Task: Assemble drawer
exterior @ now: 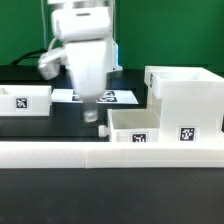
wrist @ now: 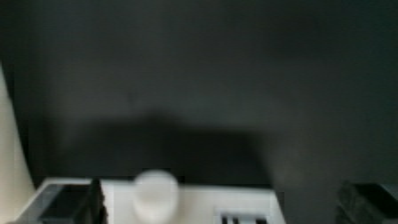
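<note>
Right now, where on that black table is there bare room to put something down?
Bare table lies between the lone tray at the exterior view's left and the small tray, behind the rail, though the gripper hangs over it. That view's right is crowded: small tray pulled open from housing.

Dim, blurred wrist view (perhaps defocused).

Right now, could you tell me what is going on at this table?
The arm's gripper hangs low over the table, between the left tray and the middle tray, which is fitted in the housing, pulled open. It seems to hold nothing. Its jaws are open. The left tray still lies outside the housing, so the drawer is not yet assembled.
</note>
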Controlling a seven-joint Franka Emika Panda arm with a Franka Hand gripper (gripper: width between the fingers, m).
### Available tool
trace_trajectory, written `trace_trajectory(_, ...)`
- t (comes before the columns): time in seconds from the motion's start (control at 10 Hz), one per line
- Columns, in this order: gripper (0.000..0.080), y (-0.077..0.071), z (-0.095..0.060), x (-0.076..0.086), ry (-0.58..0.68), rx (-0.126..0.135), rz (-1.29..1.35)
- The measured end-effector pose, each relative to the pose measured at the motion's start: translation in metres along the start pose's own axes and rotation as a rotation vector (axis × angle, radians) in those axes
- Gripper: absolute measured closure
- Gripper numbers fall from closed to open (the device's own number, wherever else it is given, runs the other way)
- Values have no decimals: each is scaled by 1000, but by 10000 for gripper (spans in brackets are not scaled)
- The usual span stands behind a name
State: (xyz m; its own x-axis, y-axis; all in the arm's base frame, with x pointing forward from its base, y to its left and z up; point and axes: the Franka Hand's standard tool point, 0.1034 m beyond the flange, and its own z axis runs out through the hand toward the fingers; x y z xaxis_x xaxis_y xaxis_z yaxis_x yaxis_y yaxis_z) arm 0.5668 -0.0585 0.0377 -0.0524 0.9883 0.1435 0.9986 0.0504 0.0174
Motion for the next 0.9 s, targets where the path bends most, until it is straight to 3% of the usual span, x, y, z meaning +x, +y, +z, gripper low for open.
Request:
trace_trajectory(0.3,150,1,14,-16,172,18,-9)
trace_trajectory(0.7,150,9,21,15,191,9,0)
trace_trajectory(0.9,150,14,24,29,191,-9,28)
